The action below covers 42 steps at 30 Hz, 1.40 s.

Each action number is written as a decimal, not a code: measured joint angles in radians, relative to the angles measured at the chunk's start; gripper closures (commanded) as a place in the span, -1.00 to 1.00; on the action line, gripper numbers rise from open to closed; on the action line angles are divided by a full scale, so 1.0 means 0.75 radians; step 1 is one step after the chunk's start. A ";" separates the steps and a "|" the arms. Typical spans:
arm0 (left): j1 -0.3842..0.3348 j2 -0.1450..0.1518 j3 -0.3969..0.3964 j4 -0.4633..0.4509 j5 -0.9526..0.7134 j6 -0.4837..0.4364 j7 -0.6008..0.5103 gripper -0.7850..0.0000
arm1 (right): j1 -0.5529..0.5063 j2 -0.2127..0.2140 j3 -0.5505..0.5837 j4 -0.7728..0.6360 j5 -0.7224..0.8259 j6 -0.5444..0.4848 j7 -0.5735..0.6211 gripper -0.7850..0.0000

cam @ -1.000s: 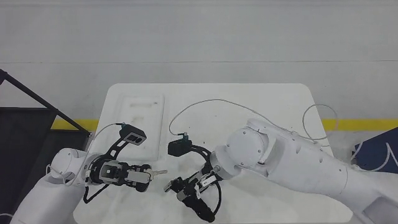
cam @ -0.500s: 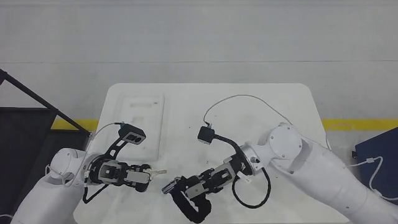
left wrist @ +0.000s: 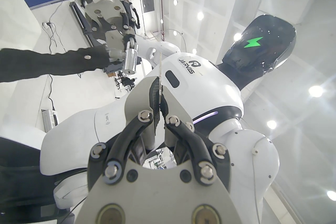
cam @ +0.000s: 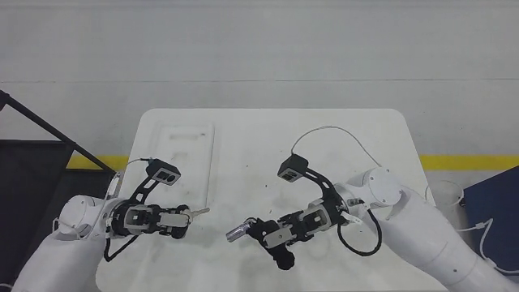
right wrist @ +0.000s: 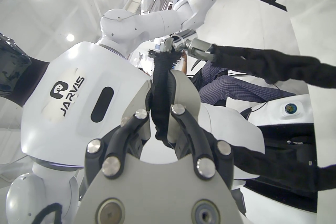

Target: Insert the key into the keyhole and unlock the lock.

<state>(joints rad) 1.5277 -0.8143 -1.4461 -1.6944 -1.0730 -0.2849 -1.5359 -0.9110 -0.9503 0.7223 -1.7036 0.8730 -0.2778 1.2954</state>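
Seen from above, one key [cam: 197, 210] and one silver lock [cam: 236, 231] are held near but apart at lower centre, above the white table [cam: 259, 126]. The left wrist view adds the key edge-on, a thin blade pinched tight in the left gripper [left wrist: 158, 86]. The right gripper [right wrist: 162, 75] is clamped on the lock, apparently by its black strap [right wrist: 262, 62], the shiny body jutting just past its tips; two grippers in all.
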 measured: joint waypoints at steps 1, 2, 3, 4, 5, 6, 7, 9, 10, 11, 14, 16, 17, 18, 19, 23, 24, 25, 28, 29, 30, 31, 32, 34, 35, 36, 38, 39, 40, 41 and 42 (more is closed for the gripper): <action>0.000 -0.001 0.001 0.004 0.045 0.000 0.000 1.00 | -0.003 -0.003 0.001 0.007 0.003 0.000 -0.001 1.00; -0.003 -0.001 0.005 -0.002 0.074 0.000 0.000 1.00 | -0.006 -0.006 0.003 0.011 0.007 -0.001 -0.002 1.00; -0.008 -0.002 0.012 -0.012 0.095 0.000 0.000 1.00 | -0.009 -0.008 0.004 0.015 0.009 -0.002 -0.002 1.00; -0.014 -0.003 0.022 -0.026 0.115 0.000 0.000 1.00 | -0.012 -0.011 0.007 0.021 0.011 -0.003 -0.004 1.00; -0.018 -0.003 0.031 -0.035 0.128 0.000 0.000 1.00 | -0.015 -0.013 0.009 0.025 0.013 -0.005 -0.007 1.00; -0.023 -0.003 0.040 -0.041 0.139 0.000 0.000 1.00 | -0.018 -0.016 0.012 0.029 0.015 -0.006 -0.010 1.00; -0.028 -0.003 0.050 -0.044 0.148 0.000 0.000 1.00 | -0.022 -0.018 0.016 0.035 0.018 -0.008 -0.015 1.00; -0.036 -0.004 0.060 -0.047 0.147 0.000 0.000 1.00 | -0.028 -0.023 0.022 0.043 0.023 -0.016 -0.020 1.00; -0.041 -0.004 0.065 -0.048 0.144 0.000 0.000 1.00 | -0.030 -0.025 0.027 0.050 0.025 -0.020 -0.020 1.00; -0.044 -0.005 0.068 -0.049 0.143 0.000 0.000 1.00 | -0.030 -0.027 0.031 0.056 0.025 -0.023 -0.020 1.00; -0.050 -0.006 0.074 -0.049 0.144 0.000 0.000 1.00 | -0.034 -0.034 0.046 0.074 0.036 -0.036 -0.019 1.00; -0.053 -0.007 0.072 -0.048 0.131 0.000 0.000 1.00 | -0.038 -0.038 0.055 0.083 0.043 -0.041 -0.010 1.00; -0.053 -0.008 0.069 -0.047 0.122 0.000 0.000 1.00 | -0.040 -0.040 0.058 0.087 0.044 -0.043 -0.007 1.00; -0.052 -0.009 0.065 -0.044 0.116 0.000 0.000 1.00 | -0.043 -0.041 0.062 0.091 0.046 -0.045 -0.006 1.00; -0.049 -0.011 0.059 -0.038 0.110 0.000 0.000 1.00 | -0.046 -0.043 0.065 0.094 0.047 -0.047 -0.007 1.00; -0.041 -0.019 0.045 -0.025 0.092 0.000 0.000 1.00 | -0.047 -0.043 0.066 0.095 0.047 -0.048 -0.009 1.00; -0.040 -0.021 0.043 -0.021 0.090 0.000 0.000 1.00 | -0.047 -0.043 0.066 0.095 0.047 -0.048 -0.009 1.00; -0.038 -0.025 0.041 -0.012 0.092 0.000 0.000 1.00 | -0.047 -0.043 0.066 0.095 0.047 -0.048 -0.009 1.00; -0.038 -0.033 0.042 0.006 0.121 0.000 0.000 1.00 | -0.047 -0.043 0.066 0.095 0.047 -0.048 -0.009 1.00; -0.039 -0.036 0.045 0.004 0.127 0.000 0.000 1.00 | -0.047 -0.043 0.066 0.095 0.047 -0.048 -0.009 1.00; -0.039 -0.040 0.049 0.001 0.131 0.000 0.000 1.00 | -0.047 -0.043 0.066 0.095 0.047 -0.048 -0.009 1.00; -0.040 -0.044 0.055 0.000 0.143 0.000 0.000 1.00 | -0.047 -0.043 0.066 0.095 0.047 -0.048 -0.009 1.00; -0.040 -0.047 0.059 0.002 0.155 0.000 0.000 1.00 | -0.047 -0.043 0.066 0.095 0.047 -0.048 -0.009 1.00; -0.044 -0.054 0.067 0.004 0.170 0.000 0.000 1.00 | -0.047 -0.043 0.066 0.095 0.047 -0.048 -0.009 1.00; -0.047 -0.058 0.071 0.002 0.169 0.000 0.000 1.00 | -0.047 -0.043 0.066 0.095 0.047 -0.048 -0.009 1.00; -0.051 -0.062 0.074 -0.001 0.168 0.000 0.000 1.00 | -0.047 -0.043 0.066 0.095 0.047 -0.048 -0.009 1.00; -0.057 -0.069 0.081 -0.010 0.178 0.000 0.000 1.00 | -0.047 -0.043 0.066 0.095 0.047 -0.048 -0.009 1.00; -0.058 -0.071 0.085 -0.016 0.190 0.000 0.000 1.00 | -0.047 -0.043 0.066 0.095 0.047 -0.048 -0.009 1.00; -0.060 -0.073 0.087 -0.022 0.202 0.001 0.000 1.00 | -0.047 -0.043 0.066 0.095 0.047 -0.048 -0.009 1.00; -0.061 -0.074 0.086 -0.027 0.206 0.001 0.000 1.00 | -0.047 -0.043 0.066 0.095 0.047 -0.048 -0.009 1.00; -0.061 -0.075 0.084 -0.032 0.207 0.001 0.000 1.00 | -0.047 -0.043 0.066 0.095 0.047 -0.048 -0.009 1.00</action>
<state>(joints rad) 1.4820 -0.8706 -1.3829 -1.7183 -0.9174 -0.2845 -1.5359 -0.9462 -0.9825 0.7717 -1.6323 0.9080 -0.3135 1.2890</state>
